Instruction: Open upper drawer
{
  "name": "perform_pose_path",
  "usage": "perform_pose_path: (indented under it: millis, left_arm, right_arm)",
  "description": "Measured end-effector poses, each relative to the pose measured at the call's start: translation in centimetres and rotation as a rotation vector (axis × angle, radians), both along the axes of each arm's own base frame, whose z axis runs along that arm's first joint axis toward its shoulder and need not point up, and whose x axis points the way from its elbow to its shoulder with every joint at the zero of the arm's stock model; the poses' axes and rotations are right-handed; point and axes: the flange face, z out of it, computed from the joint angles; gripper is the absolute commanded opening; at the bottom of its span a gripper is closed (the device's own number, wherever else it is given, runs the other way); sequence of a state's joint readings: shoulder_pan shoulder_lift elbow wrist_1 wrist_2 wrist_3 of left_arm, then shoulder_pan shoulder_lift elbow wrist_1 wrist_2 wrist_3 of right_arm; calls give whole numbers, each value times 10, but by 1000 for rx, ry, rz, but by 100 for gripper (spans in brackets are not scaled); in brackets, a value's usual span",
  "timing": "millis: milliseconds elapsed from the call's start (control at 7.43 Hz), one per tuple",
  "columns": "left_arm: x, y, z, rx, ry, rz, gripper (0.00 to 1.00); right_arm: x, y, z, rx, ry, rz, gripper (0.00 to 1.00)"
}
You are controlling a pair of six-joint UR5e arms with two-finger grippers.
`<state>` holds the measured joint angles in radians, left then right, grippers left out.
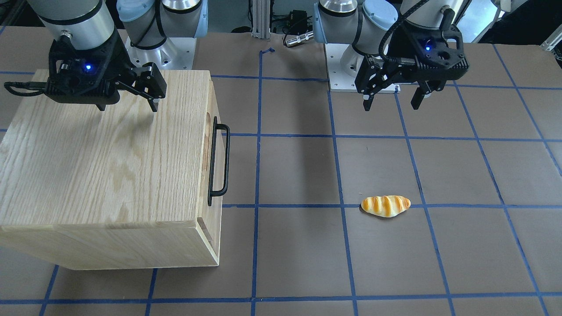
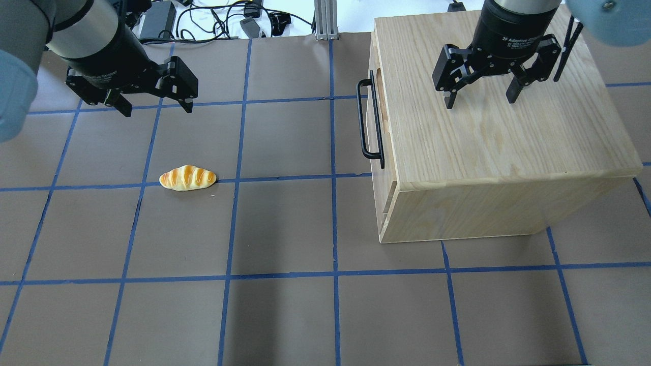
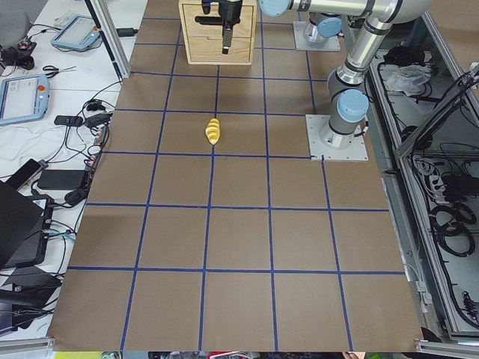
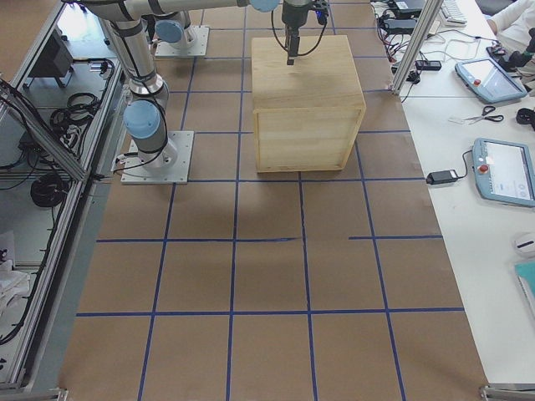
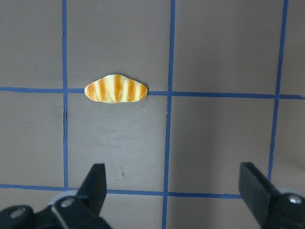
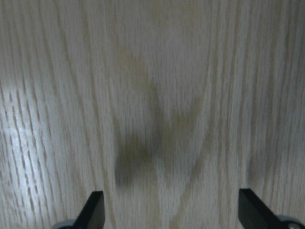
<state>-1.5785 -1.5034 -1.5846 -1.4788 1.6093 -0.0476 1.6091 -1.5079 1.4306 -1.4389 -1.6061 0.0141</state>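
Oak upper drawer (image 3: 200, 24) sits flush in the cabinet (image 2: 508, 152), handle (image 2: 370, 119) untouched. Right end effector (image 2: 480, 101) released, empty, above cabinet top. Left end effector (image 2: 156, 110) released, well clear of cabinet. Reach, grip and pull all remain.

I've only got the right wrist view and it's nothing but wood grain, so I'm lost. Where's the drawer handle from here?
Observer: The right gripper hangs over the cabinet top; the handle is on the side face that looks toward the table's middle.
Operator: Is the drawer out at all?
Observer: No, the drawer looks shut, its front flush with the cabinet.
Operator: Anything on the table near it?
Observer: A bread roll lies out by the left gripper, well apart from the handle.
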Motion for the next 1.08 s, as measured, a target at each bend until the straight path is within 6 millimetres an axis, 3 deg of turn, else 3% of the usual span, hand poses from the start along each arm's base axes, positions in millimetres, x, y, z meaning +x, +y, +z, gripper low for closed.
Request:
perform_pose_path:
  millis: [1077]
  left_arm:
    - [-2,1,2,-3,15,-3,100]
  right_arm:
    - [0,0,0,1,0,-1,100]
